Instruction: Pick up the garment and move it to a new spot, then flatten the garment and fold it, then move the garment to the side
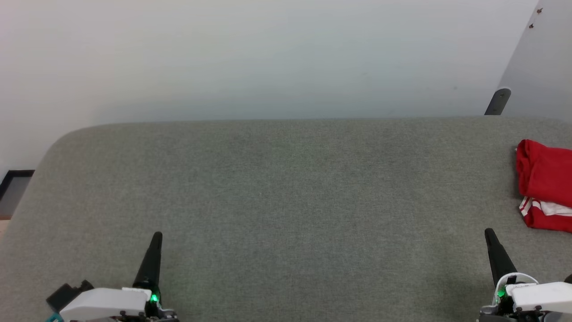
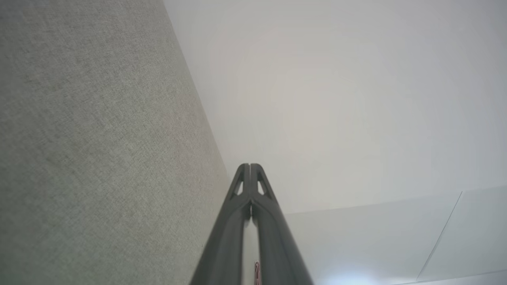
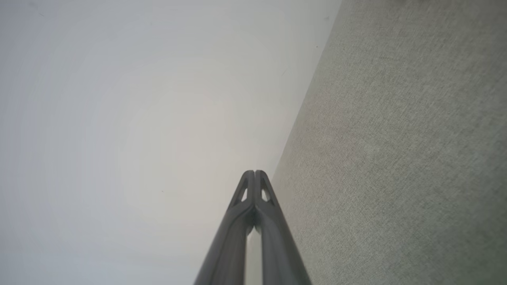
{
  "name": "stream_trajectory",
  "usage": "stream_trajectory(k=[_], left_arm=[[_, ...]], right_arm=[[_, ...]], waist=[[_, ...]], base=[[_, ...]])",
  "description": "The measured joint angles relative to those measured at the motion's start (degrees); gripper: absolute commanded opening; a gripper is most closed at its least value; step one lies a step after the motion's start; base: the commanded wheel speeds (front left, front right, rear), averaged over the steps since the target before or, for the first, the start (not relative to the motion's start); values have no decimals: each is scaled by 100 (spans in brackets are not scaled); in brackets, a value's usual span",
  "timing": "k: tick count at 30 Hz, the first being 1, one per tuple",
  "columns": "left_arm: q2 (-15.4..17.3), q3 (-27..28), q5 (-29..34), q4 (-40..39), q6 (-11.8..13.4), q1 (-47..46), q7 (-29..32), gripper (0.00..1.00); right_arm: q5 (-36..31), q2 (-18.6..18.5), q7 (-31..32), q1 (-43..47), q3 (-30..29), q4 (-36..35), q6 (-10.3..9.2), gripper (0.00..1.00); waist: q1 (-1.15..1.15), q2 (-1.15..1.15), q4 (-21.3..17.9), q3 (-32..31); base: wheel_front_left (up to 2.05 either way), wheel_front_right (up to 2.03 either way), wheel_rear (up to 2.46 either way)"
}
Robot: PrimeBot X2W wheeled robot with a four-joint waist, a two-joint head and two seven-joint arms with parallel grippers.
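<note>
The garment (image 1: 546, 184) lies folded into a red bundle with white striped trim at the far right edge of the grey fabric surface (image 1: 286, 197), partly cut off by the head view's border. My left gripper (image 1: 157, 235) rests shut at the lower left, far from the garment. Low on the right, my right gripper (image 1: 489, 231) is shut too, a short way in front and to the left of the garment. In the left wrist view my left gripper (image 2: 250, 165) has its fingertips pressed together with nothing between them. My right gripper (image 3: 254, 172) looks the same in its wrist view.
A pale wall (image 1: 268, 58) rises behind the surface's far edge. A grey panel with a dark bracket (image 1: 498, 101) stands at the back right. A dark-framed object (image 1: 13, 188) sits beyond the rounded left corner.
</note>
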Motion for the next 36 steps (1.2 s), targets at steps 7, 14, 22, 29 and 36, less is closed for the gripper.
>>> stream_trajectory(k=[7, 14, 22, 29, 36], left_arm=[[-45, 18, -259, 4, 0, -54, 82, 0], [-84, 36, -483, 10, 0, -94, 154, 0], [-129, 56, -747, 14, 0, -164, 236, 0], [-168, 74, -965, 19, -1, -199, 303, 0], [-177, 76, -984, 19, -1, -208, 304, 0]], right_arm=[[333, 9, 64, -44, -7, 19, -2, 0], [647, 16, 155, -125, -13, 32, -2, 0], [980, 22, 227, -172, -20, 47, -2, 0], [1258, 26, 301, -209, -27, 60, -2, 0], [1287, 29, 302, -248, -29, 62, -2, 0]], waist=[[0, 0, -23, 29], [0, 0, -47, 57], [0, 0, -74, 90], [0, 0, -97, 119], [0, 0, -100, 121]], base=[[0, 0, 0], [0, 0, 0], [0, 0, 0], [0, 0, 0], [0, 0, 0]])
